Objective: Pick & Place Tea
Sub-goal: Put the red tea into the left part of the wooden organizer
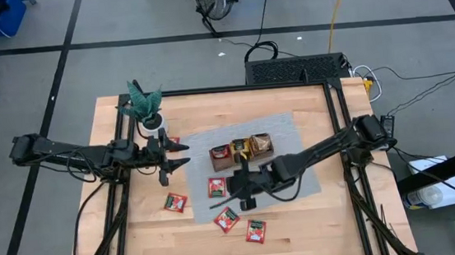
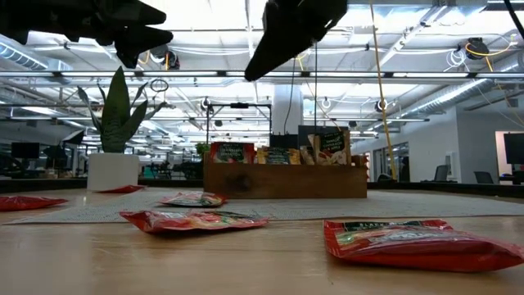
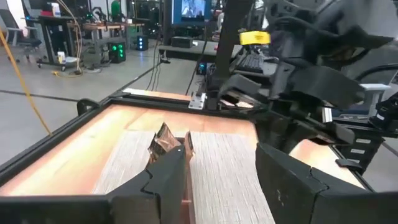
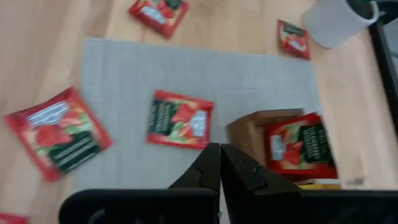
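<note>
Your left gripper [image 1: 182, 154] hovers above the table [image 1: 318, 219] near its left edge, just beside the potted plant [image 1: 146, 106] in its white pot, and its fingers [image 3: 163, 180] stand partly open with nothing between them. Your right gripper [image 1: 244, 180] hangs over the grey mat [image 1: 303, 141] at the middle of the table, its fingers pressed together and empty, as the right wrist view shows. Below it one red tea sachet [image 4: 180, 119] lies flat on the mat, just beside the wooden tray [image 1: 241, 153]. The tray sits on the mat toward the far side and already holds several upright sachets, one red one [image 4: 298, 147] showing in its end compartment. You have four more red sachets loose on the bare wood: one [image 1: 175, 202] toward the left edge, and two [image 1: 226, 219] [image 1: 255, 231] near the front edge, plus one [image 4: 293, 38] lying by the plant pot. Whether that last one touches the pot, you cannot tell. Both arms reach in from their own sides and stay well apart.
</note>
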You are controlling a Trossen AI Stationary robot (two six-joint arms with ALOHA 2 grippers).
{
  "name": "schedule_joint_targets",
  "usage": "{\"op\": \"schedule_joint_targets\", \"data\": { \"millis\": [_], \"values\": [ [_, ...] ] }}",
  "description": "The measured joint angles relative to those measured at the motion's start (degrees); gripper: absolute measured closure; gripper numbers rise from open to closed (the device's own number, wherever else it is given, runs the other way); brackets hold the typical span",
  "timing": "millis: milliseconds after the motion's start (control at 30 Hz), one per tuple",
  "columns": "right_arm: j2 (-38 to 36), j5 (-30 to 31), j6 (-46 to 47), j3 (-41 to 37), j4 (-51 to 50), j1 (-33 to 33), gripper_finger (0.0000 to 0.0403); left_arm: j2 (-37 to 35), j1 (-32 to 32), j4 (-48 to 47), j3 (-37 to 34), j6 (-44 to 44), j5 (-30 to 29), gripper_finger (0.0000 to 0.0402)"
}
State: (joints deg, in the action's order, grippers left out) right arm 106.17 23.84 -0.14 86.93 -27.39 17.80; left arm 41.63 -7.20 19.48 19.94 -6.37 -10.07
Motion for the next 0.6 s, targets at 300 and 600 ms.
{"op": "schedule_joint_targets", "data": {
  "millis": [300,600],
  "values": [
    [-5.8,3.1,3.8,-9.4,3.0,4.3,0.0403,0.0,0.0,0.0,0.0,0.0,0.0,0.0206],
    [-26.5,9.3,8.8,-39.1,27.5,5.2,0.0403,0.0,0.0,0.0,0.0,0.0,0.0,0.0206]
  ]
}}
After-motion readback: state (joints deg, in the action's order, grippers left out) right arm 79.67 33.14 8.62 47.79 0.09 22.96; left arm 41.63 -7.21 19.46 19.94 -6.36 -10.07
